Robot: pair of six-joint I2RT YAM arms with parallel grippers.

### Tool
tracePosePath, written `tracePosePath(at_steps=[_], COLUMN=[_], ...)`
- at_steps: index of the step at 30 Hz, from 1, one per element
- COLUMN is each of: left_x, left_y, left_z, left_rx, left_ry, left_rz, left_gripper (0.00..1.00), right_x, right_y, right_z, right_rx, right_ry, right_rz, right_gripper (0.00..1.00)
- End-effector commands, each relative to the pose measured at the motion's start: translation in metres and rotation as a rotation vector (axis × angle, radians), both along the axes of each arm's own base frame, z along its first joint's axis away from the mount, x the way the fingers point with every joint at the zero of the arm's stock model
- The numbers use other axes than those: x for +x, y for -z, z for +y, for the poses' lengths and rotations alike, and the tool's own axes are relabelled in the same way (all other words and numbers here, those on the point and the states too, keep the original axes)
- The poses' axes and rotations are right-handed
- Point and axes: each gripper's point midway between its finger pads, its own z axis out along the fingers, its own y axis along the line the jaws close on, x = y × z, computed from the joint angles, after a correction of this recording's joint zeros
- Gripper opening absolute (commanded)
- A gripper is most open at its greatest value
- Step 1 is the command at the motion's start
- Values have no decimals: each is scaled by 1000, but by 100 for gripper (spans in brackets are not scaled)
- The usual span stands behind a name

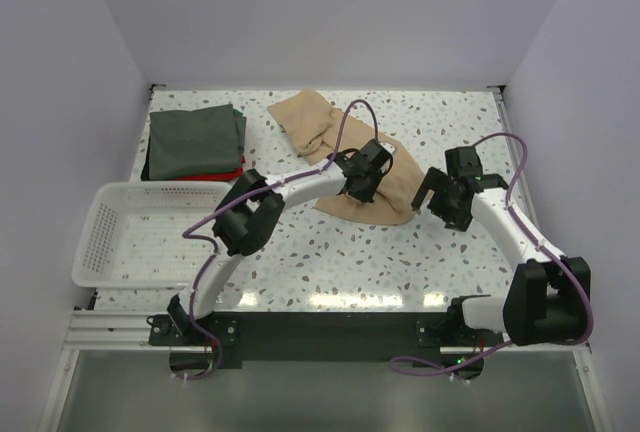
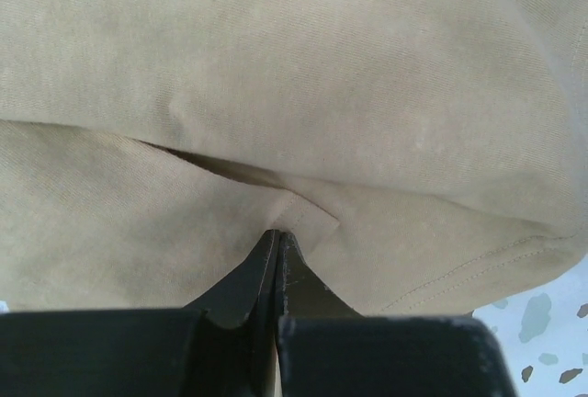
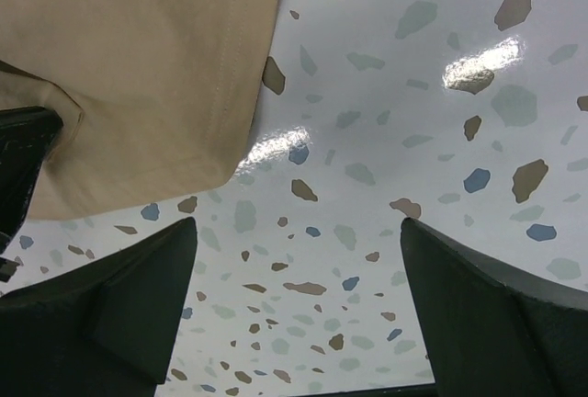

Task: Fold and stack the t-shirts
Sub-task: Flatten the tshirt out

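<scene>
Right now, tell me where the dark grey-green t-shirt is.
In the top view, the dark grey-green t-shirt lies folded far left on the table, atop the red t-shirt, just beyond the white basket and left of the tan t-shirt.

A white plastic mesh basket (image 1: 88, 242) sits open side up at the front-left of the worktop (image 1: 350, 257), a glossy white surface flecked grey, brown and blue. Plain pale walls (image 1: 330, 12) close three sides.
</scene>
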Motion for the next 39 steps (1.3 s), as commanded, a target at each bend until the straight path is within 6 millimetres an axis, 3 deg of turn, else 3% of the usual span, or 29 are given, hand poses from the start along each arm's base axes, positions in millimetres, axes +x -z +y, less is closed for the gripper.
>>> tracePosePath(at_steps=[1, 3, 5, 11, 23, 30, 39], left_x=[5, 4, 3, 5, -1, -2, -5], left_y=[-35, -43, -56, -79, -21, -6, 3], left_z=[-16, -20, -25, -31, -21, -17, -16], left_rx=[-93, -117, -159, -214, -82, -43, -40], left_ry=[-7, -7, -17, -33, -20, -15, -11], left_rz=[-47, -44, -38, -63, 14, 31, 46], left_gripper=[0, 0, 7, 15, 20, 21, 38], right_x=[8, 9, 9, 8, 6, 7, 8], right_y=[4, 5, 6, 4, 4, 3, 1], right_z=[3, 4, 5, 4, 3, 4, 4], right_rx=[21, 22, 27, 24, 22, 25, 29], right_ry=[-6, -6, -7, -7, -3, -1, 1], right_rz=[-12, -10, -7, -12, -11, -14, -13], right_gripper=[95, 95, 95, 95, 95, 95, 95])
